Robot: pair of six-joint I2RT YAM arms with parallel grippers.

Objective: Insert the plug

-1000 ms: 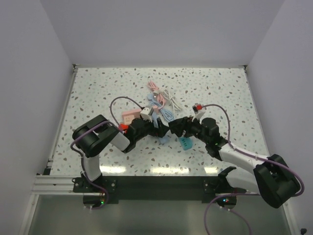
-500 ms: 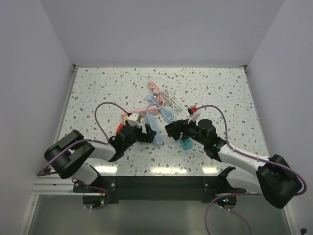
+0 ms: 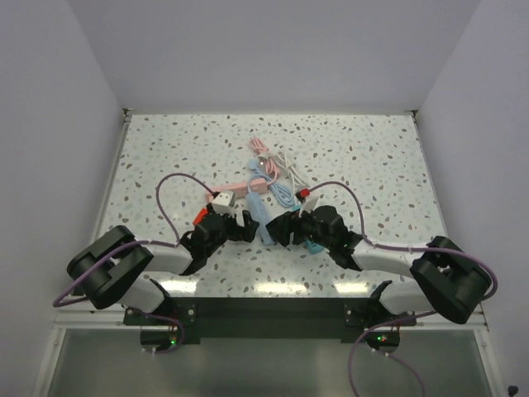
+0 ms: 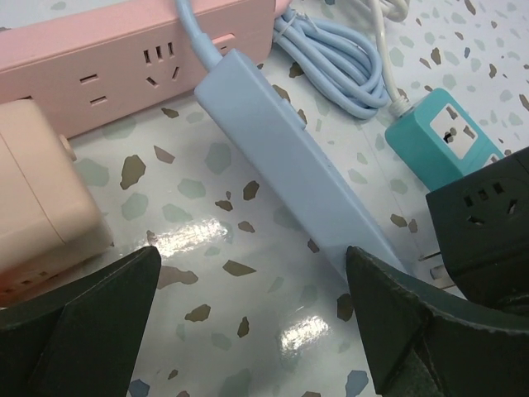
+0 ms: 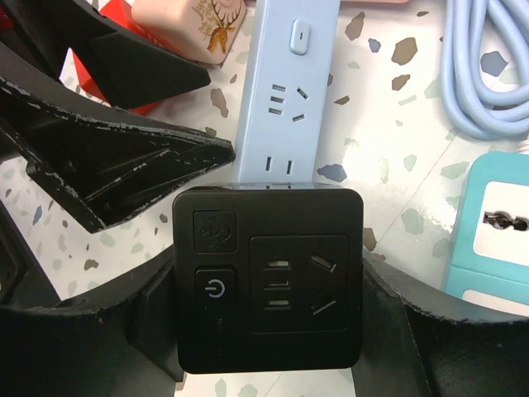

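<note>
My right gripper (image 5: 269, 310) is shut on the black plug (image 5: 269, 281), a square block with a power button and sockets on its face. The plug sits over the near end of the light-blue power strip (image 5: 285, 91), just below its sockets; I cannot tell whether it touches the strip. In the left wrist view the black plug (image 4: 483, 223) shows at the right, beside the blue strip (image 4: 281, 157). My left gripper (image 4: 252, 252) stands open over bare table just left of the strip, holding nothing. From above, the left gripper (image 3: 240, 225) and right gripper (image 3: 281, 227) flank the strip (image 3: 263, 211).
A pink power strip (image 4: 124, 62) lies behind the blue one, with a pale pink adapter (image 4: 41, 198) to its left. A teal adapter (image 4: 442, 136) rests right of the blue strip. Coiled blue, pink and white cables (image 3: 277, 174) lie further back.
The right gripper has carried the black plug leftward to the blue strip's near end. The left arm has drawn back and to the left, and its gripper has opened a little wider.
</note>
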